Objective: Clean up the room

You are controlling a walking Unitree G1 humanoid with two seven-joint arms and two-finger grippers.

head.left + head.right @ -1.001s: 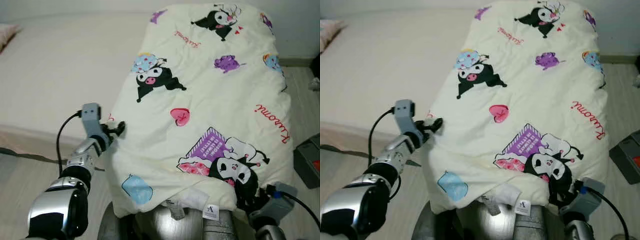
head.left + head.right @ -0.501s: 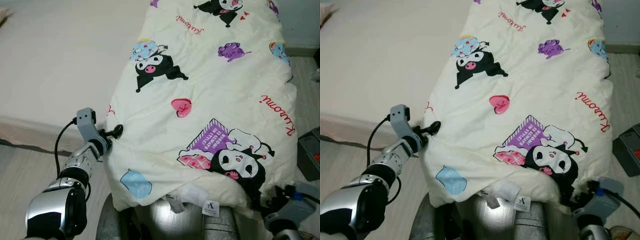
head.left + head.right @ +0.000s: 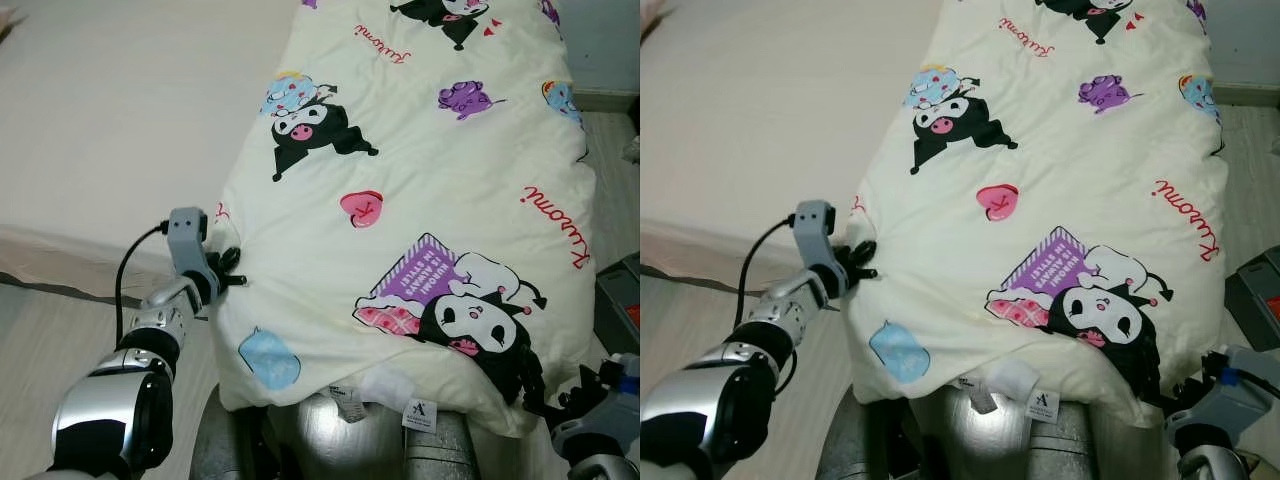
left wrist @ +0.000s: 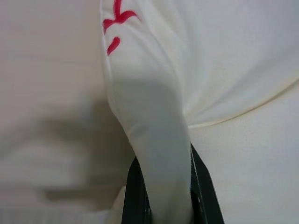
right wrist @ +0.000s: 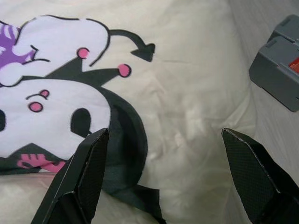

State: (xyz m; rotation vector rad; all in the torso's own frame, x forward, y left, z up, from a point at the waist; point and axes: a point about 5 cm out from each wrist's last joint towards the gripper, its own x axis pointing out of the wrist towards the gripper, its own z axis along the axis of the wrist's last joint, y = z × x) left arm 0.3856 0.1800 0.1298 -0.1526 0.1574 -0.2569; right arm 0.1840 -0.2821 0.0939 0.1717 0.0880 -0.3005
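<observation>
Left wrist view shows the left hand (image 3: 226,272) clamped on the quilt's (image 3: 420,200) edge over the bed (image 3: 110,130); the right hand (image 5: 163,177), fingers apart, may let its corner slide floorward.

A grey box (image 5: 280,65) with a red label sits on the pale wooden floor (image 3: 40,340) beside the bed.

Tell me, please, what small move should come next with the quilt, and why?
Probably close the right pincer on the near corner of the cream cartoon-print quilt. The left pincer is clamped on the quilt's left edge, while the right one is open just at the black cartoon figure, gripping nothing.
</observation>
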